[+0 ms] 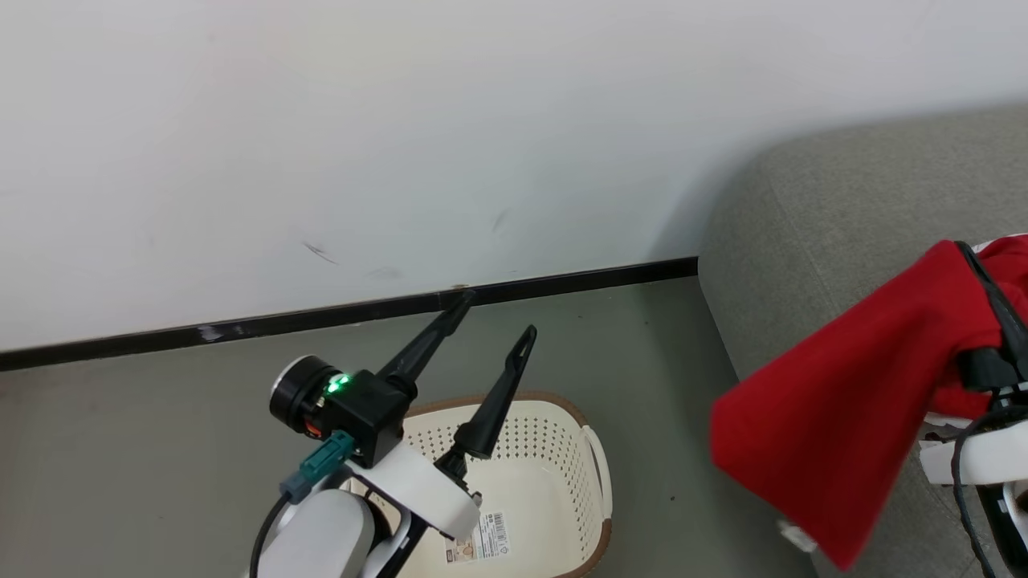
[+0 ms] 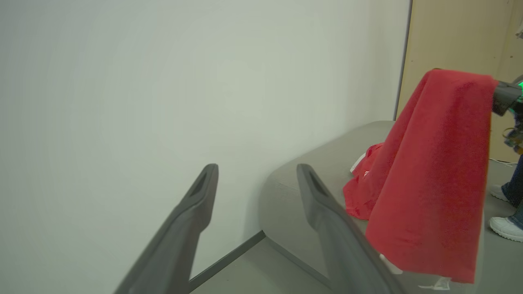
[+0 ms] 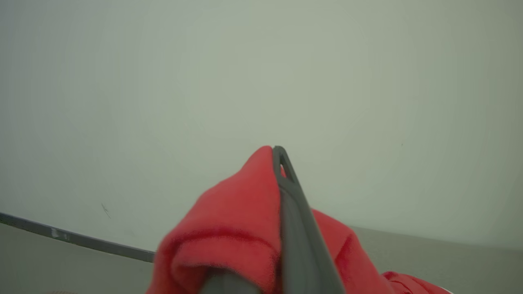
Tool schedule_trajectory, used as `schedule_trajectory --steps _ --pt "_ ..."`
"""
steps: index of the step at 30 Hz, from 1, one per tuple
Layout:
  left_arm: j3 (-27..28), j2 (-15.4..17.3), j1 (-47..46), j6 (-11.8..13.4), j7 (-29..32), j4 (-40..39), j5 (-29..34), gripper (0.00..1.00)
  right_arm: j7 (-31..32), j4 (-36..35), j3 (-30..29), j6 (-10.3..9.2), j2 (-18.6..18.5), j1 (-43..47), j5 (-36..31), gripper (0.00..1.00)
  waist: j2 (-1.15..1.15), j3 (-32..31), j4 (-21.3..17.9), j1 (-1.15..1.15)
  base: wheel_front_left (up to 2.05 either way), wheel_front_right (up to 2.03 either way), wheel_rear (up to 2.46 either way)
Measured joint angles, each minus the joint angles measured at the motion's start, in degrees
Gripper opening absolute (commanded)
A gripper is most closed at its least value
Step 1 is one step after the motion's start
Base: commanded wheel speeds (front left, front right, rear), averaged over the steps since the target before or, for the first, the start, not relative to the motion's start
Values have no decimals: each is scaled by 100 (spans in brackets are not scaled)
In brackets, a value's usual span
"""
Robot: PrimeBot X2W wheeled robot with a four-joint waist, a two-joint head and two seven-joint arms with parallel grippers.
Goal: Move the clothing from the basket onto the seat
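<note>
**Right gripper** (image 3: 278, 156): clamped on a red garment (image 1: 835, 417), with the cloth bunched over and between the two fingers (the right wrist view shows one finger; fabric covers the other). Part of the garment hangs from the grip in a long drape above the front edge of the grey sofa (image 1: 835, 201). A small white tag (image 1: 795, 536) shows at its lower hem. Whether the hem touches the upholstery cannot be determined.

**Rest of the red garment** (image 2: 361, 196): lying crumpled on the sofa seat, just behind the hanging part, with a white patch at its upper edge.

**Left gripper** (image 1: 494, 317): fingers spread wide with nothing between them, held above the laundry basket (image 1: 601, 474) and pointing toward the wall (image 1: 401, 120).

**Laundry basket:** upright on the grey floor (image 1: 120, 449), near the sofa's end but apart from it. Its perforated inner wall and the label sticker (image 1: 482, 539) on its bottom are exposed to view.

**Other:** a black baseboard (image 1: 241, 325) runs along the foot of the wall. In the left wrist view, a person's white shoes (image 2: 506, 228) stand on the floor beyond the sofa.
</note>
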Motion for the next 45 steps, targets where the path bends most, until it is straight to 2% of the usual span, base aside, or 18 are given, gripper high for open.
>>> schedule_trajectory --steps 10,23,30,36,39,45 --pt "-391 -62 162 -81 -42 -65 -52 100 1 -246 -189 0 115 400 9 0 0 -56 -311 0 0 0 0" --pt "-627 -75 377 -82 -85 -108 -48 100 1 -360 -305 0 204 735 136 0 0 1 -710 0 0 0 0" --pt "-719 -75 392 -81 -85 -213 13 100 9 -271 -199 0 87 664 367 0 0 172 -830 0 0 0 0" --pt "-757 -73 392 -71 -67 -318 69 100 244 33 -77 0 -353 -168 564 0 0 391 -856 0 0 0 0" --pt "-756 -68 392 -44 -42 -380 109 100 422 171 -123 0 -401 -783 882 0 0 518 -853 0 0 0 0" --pt "-750 -8 382 -8 24 -536 177 100 851 488 -336 0 -866 -2073 1013 0 0 798 -830 0 0 0 0"
